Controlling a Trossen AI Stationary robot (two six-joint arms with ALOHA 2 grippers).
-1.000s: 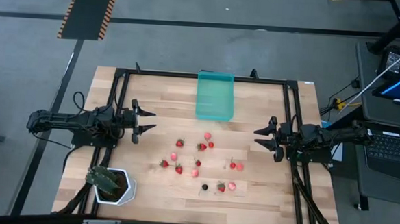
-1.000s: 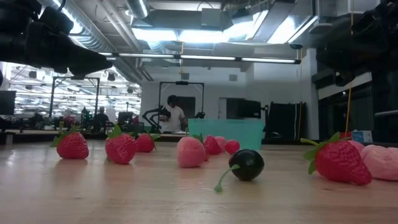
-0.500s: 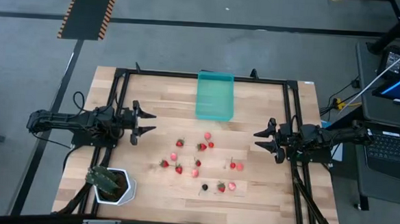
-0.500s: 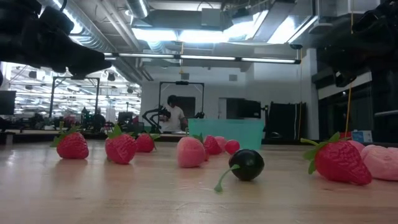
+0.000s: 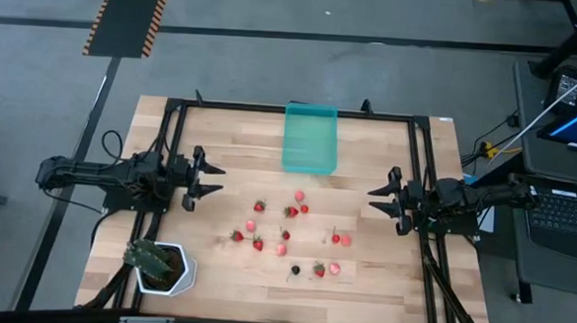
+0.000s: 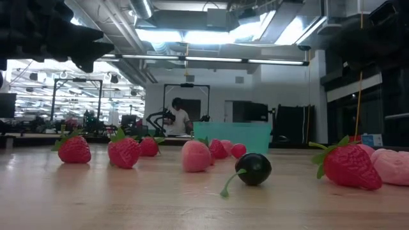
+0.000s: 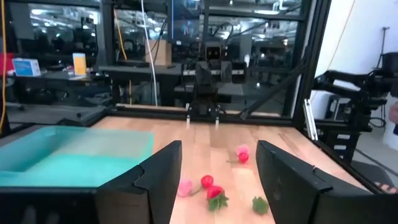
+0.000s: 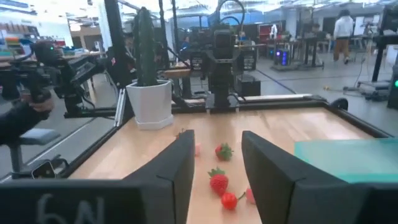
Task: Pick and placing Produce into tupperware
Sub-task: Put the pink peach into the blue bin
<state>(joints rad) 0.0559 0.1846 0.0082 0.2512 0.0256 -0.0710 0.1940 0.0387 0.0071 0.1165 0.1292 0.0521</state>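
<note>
The left tool [image 5: 205, 178] hangs over its own edge of the worktop [image 5: 371, 285], jaws parted with nothing between them. The right tool [image 5: 380, 201] faces it from the opposite edge, also apart and empty, its gap looking a little narrower. Both sit back from the fruit, which I judge a ready pose before the first pick.

Ahead of both tools, in the stretch between them, the produce [image 5: 285, 230] lies loose on the wood. From above I count roughly a dozen red and pink strawberries plus one dark berry [image 5: 295, 271]; a few sit so close that the tally is uncertain. None touches either tool.

Farther off, at the far edge and midway between the tools, the one tupperware [image 5: 310, 137] lies open and looks empty, so no fruit has been placed. Beside the left tool, at the near corner, stands a single white pot [image 5: 167, 270] with a plant.
</note>
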